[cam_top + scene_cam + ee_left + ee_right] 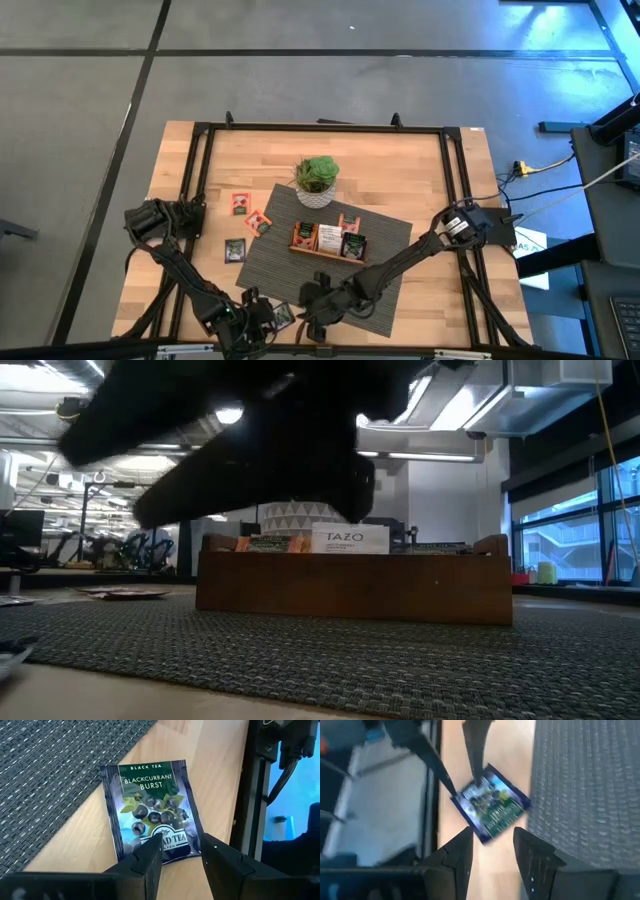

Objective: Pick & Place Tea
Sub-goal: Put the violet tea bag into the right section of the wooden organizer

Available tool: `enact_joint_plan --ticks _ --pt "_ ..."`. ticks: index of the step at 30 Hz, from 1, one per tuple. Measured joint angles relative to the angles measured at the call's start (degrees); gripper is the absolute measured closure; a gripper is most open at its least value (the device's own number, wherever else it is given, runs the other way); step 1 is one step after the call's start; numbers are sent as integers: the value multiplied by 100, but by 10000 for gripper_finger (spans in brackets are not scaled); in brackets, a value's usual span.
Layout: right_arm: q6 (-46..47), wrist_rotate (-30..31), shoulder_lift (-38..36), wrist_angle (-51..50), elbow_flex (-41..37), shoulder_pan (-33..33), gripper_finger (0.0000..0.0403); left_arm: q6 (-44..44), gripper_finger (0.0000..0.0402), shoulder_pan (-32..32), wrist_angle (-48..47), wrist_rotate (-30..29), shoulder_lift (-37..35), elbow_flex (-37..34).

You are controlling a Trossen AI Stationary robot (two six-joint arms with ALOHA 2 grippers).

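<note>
One dark blue-black tea sachet [150, 810] lies flat on bare wood at the table's near edge, beside the grey mat [45, 775].
Its label reads "Blackcurrant Burst", with berries pictured; left gripper [182, 852] and right gripper [492, 842] hover over it, fingers parted, holding nothing.

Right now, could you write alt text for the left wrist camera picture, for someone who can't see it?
A dark blue sachet labelled Black Tea, Blackcurrant Burst lies flat on the light wooden table, just off the edge of a grey woven mat. The left hand is just above the sachet's near edge, its two dark fingers apart and holding nothing.
</note>
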Motion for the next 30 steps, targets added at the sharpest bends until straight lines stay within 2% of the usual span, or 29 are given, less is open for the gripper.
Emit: enact_joint_plan --ticks 4,5,12,16,21,30 --pt "1325 -4 145 156 14 -4 260 -23 272 -56 2 -74 13 -8" --pt "1400 -8 188 115 13 -4 260 -31 272 -76 3 -96 15 -9" --pt "1723 -259 552 367 0 -6 260 -48 272 -146 22 -463 44 -24" --pt "1792 -237 632 478 13 -4 260 -52 272 -115 20 -488 46 -24" --pt "1807 -237 646 574 14 -27 260 -51 272 -36 201 -851 190 -24" --pt "2067 -339 645 392 19 -109 260 -87 272 14 531 -950 347 -25"
